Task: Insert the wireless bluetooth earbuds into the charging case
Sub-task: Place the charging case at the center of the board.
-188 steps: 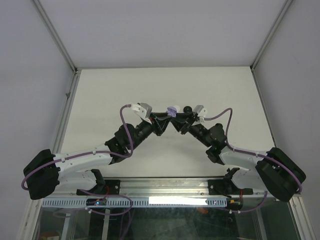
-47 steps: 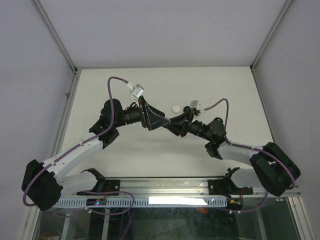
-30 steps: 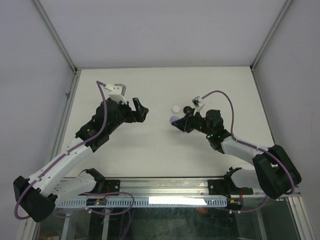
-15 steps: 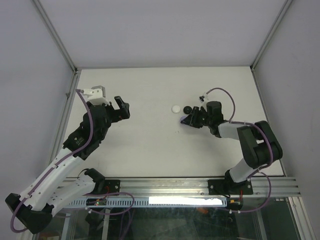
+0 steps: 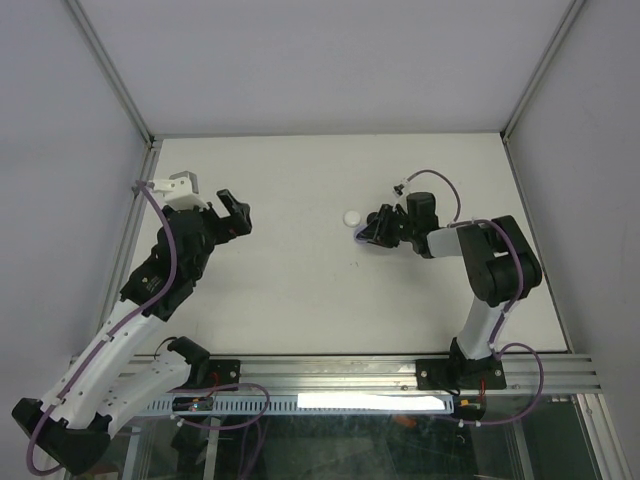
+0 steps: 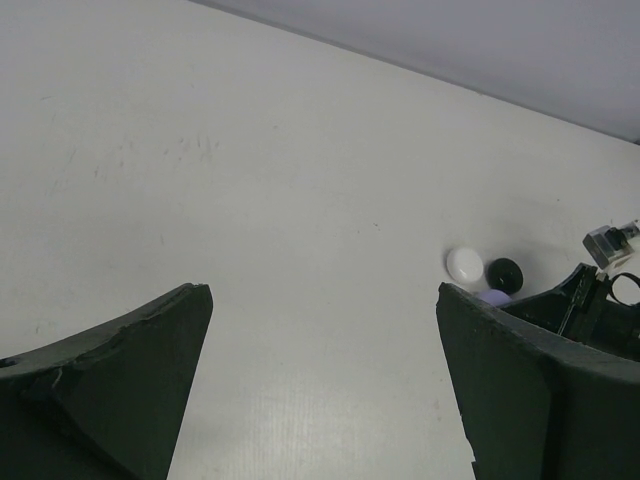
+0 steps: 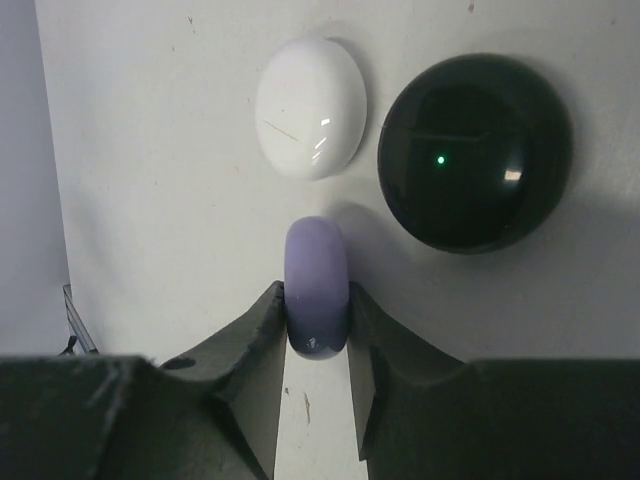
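Biggest thing first: the flat white bench point(image 5: 300, 290), with both arms reaching out over it. My landmark is the glossy black round case point(image 7: 475, 150), a smooth dome lying flat on the bench. The left claw point(image 5: 236, 212) sits well apart from that case, way off to its left in the top view, with its fingers spread wide and nothing between them. The right claw point(image 7: 315, 295) is right up near the black case and pinched tight on a small lavender rounded piece point(image 7: 316, 260).

Just beside the black case, on its left in the right wrist view, is a smaller glossy white oval case point(image 7: 310, 107). The two look close but not touching. The lavender piece sits in front of the white one, standing on edge. Honestly I can't tell if it's a bud or a thin case seen side-on, or whether it touches the bench. I don't see any loose buds lying around.

Handling-wise, I'd guess it's super light, hard plastic and slippery, so it could easily pop out of a pinch. Gripping the flat sides, like it is now, seems right.

No brand or writing readable anywhere, just a tiny green light point(image 7: 440, 159) on the black case.
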You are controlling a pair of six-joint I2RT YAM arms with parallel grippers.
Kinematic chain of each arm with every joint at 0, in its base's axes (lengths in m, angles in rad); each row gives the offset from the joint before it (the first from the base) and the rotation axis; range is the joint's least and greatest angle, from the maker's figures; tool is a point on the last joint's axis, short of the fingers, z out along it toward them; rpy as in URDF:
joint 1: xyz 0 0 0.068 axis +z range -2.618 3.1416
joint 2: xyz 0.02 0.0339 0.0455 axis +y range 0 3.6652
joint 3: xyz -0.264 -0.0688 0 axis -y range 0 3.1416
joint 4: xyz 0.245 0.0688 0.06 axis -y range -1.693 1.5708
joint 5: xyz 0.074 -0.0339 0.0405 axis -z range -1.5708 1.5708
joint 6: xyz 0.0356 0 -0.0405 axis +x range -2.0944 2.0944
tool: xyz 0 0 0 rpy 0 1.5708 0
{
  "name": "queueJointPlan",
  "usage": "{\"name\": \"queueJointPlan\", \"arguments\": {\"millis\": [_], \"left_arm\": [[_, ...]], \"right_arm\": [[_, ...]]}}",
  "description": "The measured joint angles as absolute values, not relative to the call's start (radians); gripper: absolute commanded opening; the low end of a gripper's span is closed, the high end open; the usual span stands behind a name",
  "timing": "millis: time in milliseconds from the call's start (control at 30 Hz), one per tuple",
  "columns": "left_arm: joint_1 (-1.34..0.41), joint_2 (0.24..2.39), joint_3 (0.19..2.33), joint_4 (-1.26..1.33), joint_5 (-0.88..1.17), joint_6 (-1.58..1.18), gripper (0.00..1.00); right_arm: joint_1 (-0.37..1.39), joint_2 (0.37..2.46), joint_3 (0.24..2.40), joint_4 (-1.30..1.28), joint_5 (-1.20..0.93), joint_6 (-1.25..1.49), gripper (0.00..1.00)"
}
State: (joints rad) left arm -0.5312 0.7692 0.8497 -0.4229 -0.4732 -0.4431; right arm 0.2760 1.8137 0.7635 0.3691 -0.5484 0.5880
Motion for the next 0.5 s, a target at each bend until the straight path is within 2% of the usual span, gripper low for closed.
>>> {"name": "queueJointPlan", "arguments": {"millis": [233,400,500], "left_arm": [[-0.486,0.78,0.85,-0.424,-0.416,-0.465,0.99],[-0.482,0.784,0.848,-0.424,-0.393,-0.466,0.99],[-0.482,0.784,0.848,-0.426,-0.386,-0.469,0.99]], "right_arm": [[0.276,1.827,0.793,0.361,-0.553,0.598,0.56],[0.276,1.785,0.796,0.31,-0.51,0.574,0.65],[0.276,1.751,0.791,0.264,-0.474,0.556,0.75]]}}
